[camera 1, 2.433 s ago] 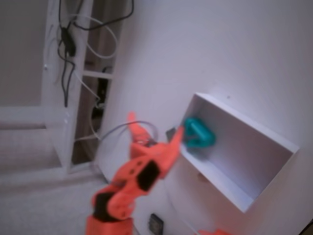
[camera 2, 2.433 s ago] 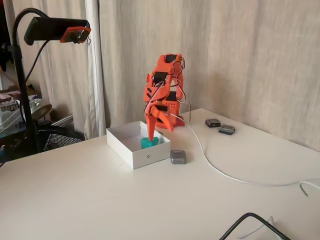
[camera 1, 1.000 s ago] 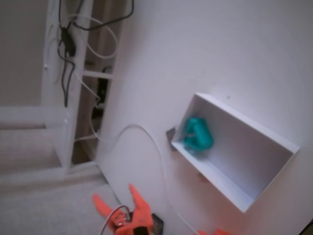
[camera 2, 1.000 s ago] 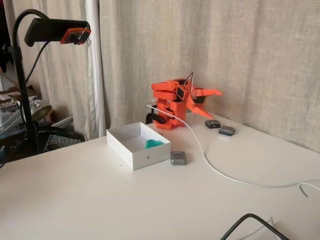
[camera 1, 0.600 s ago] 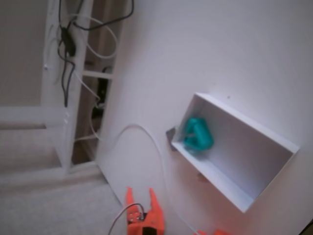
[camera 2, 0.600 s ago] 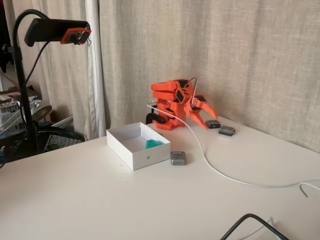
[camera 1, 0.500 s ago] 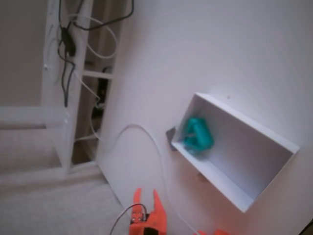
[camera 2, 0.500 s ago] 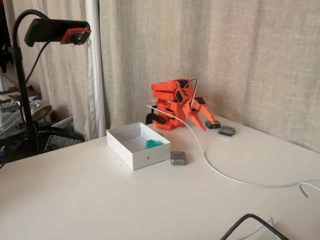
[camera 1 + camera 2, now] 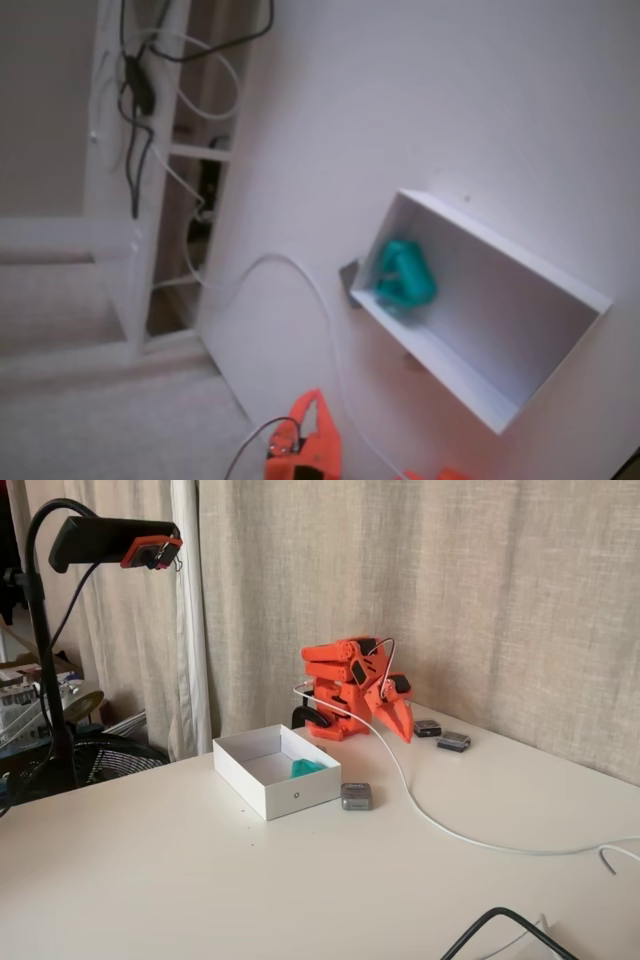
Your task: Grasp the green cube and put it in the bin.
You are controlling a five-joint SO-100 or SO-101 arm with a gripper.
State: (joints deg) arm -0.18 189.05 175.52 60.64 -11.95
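A teal-green cube (image 9: 403,277) is showing inside the white bin (image 9: 262,783); beside the bin, a grey block (image 9: 356,795) is lying on the white desk (image 9: 200,880), behind it an orange arm (image 9: 345,685).

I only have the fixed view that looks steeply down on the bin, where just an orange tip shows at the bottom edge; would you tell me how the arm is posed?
Observer: In a fixed view from the table's side, the arm is folded low over its base by the curtain, and the gripper is shut, pointing down at the table.
Operator: Thank you. Is anything lying near the gripper there?
Observer: Yes. A small dark block lies on the table close to the gripper's tip, to its right in that view, and a small grey block lies just beyond it.
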